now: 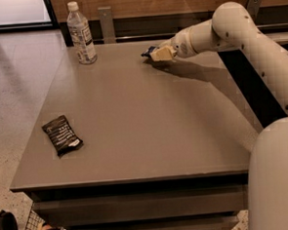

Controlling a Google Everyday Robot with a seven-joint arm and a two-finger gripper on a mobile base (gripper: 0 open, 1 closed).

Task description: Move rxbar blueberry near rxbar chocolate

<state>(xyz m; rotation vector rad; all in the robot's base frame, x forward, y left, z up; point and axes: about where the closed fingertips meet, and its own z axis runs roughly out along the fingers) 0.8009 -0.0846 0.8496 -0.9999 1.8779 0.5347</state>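
The rxbar blueberry (148, 51), a small dark navy bar, is held just above the far middle of the grey table (149, 116); only its left end shows past my fingers. My gripper (158, 54) is closed on the bar, its cream fingers (163, 54) on either side of it. The rxbar chocolate (62, 135), a black bar with white text, lies flat near the table's front left edge, far from the gripper.
A clear water bottle (81, 34) with a white cap stands at the table's far left corner. My white arm (236, 30) reaches in from the right. A wooden wall runs behind the table. Speckled floor lies to the left.
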